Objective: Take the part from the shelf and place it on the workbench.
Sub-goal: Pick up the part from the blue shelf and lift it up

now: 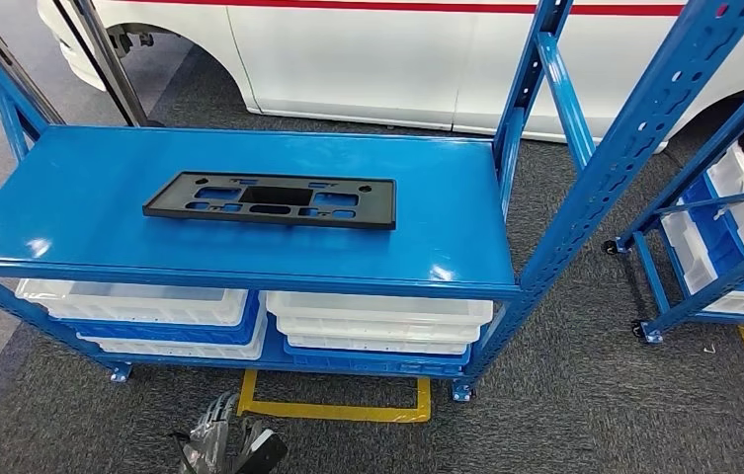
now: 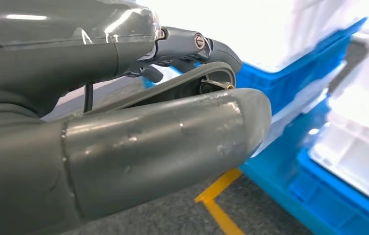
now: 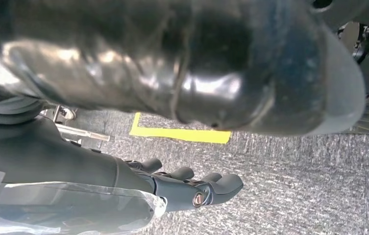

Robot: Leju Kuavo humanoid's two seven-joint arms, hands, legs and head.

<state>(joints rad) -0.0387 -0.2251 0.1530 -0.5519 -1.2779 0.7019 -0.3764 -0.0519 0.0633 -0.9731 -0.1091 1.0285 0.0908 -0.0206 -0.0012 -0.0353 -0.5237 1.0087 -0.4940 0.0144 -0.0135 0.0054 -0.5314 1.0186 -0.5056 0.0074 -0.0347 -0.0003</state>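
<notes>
A flat black rectangular part (image 1: 271,200) with several cut-outs lies on the top of the blue shelf cart (image 1: 71,212), near its middle. My left hand (image 1: 221,442) hangs low in front of the cart, well below and short of the part. In the left wrist view the left hand (image 2: 172,142) holds nothing, its thumb and fingers (image 2: 197,46) apart. In the right wrist view my right hand (image 3: 138,181) hangs over grey carpet, fingers (image 3: 207,188) stretched out and empty.
White and blue bins (image 1: 377,321) fill the cart's lower shelf. A slanted blue upright (image 1: 634,138) rises at the cart's right end. A second blue rack with bins (image 1: 733,227) stands further right. A white car (image 1: 368,49) is parked behind. Yellow tape (image 1: 333,407) marks the floor.
</notes>
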